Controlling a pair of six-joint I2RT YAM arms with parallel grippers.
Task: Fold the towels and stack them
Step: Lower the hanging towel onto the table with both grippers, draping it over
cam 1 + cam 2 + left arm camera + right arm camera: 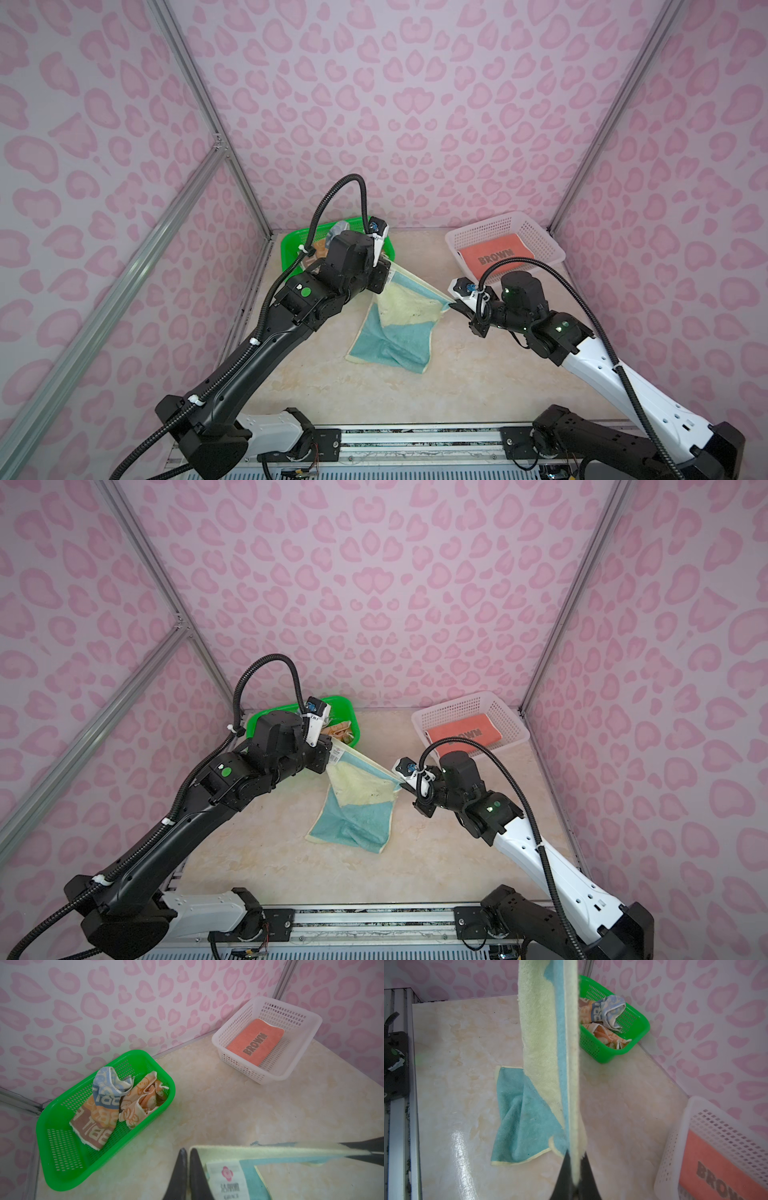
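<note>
Baskets number two, towels four, grippers two. At the back left stands the perforated green plastic basket (66,1183). It holds two crumpled towels side by side: the brown, orange and blue striped towel (99,1118) with white block letters and, touching it, the orange towel with cartoon faces (141,1101). Just in front of that basket, the left gripper (188,1155) has its fingers pressed together on one corner of the teal and pale yellow towel (399,332), beside its single white sewn label (226,1178). That towel's top edge runs taut across to the right gripper (575,1157), whose fingers pinch the opposite corner. Its lower part lies rumpled on the marbled beige tabletop (478,374), mid-table. At the back right, the perforated white plastic basket (239,1064) holds one folded coral towel (255,1043) lettered BROWN, lying flat.
</note>
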